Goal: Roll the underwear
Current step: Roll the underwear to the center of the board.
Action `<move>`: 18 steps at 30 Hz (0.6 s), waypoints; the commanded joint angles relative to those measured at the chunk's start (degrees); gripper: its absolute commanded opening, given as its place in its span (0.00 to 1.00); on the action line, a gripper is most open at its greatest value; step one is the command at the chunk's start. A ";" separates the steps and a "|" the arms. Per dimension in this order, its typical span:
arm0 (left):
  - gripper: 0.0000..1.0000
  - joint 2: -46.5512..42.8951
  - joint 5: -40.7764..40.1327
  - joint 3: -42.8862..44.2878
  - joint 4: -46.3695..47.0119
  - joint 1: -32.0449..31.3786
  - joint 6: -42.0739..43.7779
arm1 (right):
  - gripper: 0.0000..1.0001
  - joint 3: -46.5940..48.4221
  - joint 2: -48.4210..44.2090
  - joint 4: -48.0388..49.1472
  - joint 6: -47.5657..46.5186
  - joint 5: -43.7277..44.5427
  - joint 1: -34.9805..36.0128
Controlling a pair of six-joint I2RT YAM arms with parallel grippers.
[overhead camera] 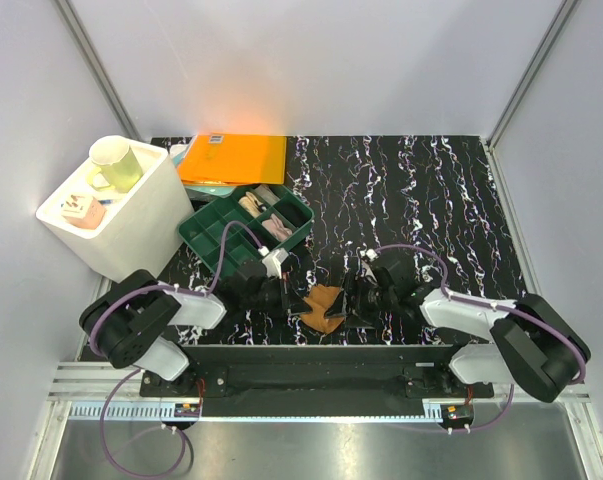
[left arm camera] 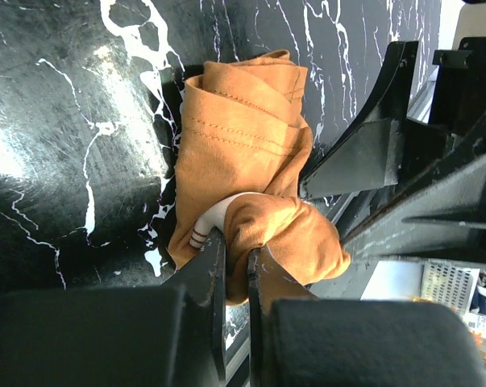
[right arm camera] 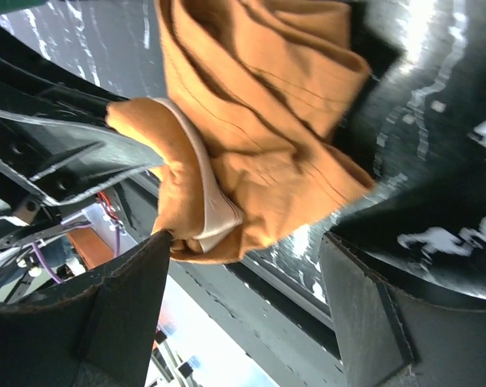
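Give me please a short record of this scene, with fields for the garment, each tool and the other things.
table: black with white veins
garment: brown underwear, bunched and partly folded, near the table's front edge
left tool: shut on a fold of the brown underwear
right tool: open, facing the brown underwear, not gripping it
other things: green compartment tray, orange folder, white box with a green mug on it

Black, white-veined table (overhead camera: 431,200) carrying 4 things.
A green tray (overhead camera: 188,232) of compartments sits on its left half. An orange folder (overhead camera: 236,158) lies just behind the tray, a white box (overhead camera: 141,235) stands just left of it, and the bunched brown underwear (overhead camera: 324,306) lies in front and to its right.
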 commanded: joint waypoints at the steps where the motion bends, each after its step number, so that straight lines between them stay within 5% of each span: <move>1: 0.00 2.42 -2.74 0.00 -7.09 -0.06 0.41 | 0.82 -0.35 3.16 5.58 1.74 3.63 2.32; 18: 0.00 8.48 -1.78 5.01 -14.38 0.03 -1.79 | 0.88 -7.82 -1.58 14.63 2.97 5.75 3.82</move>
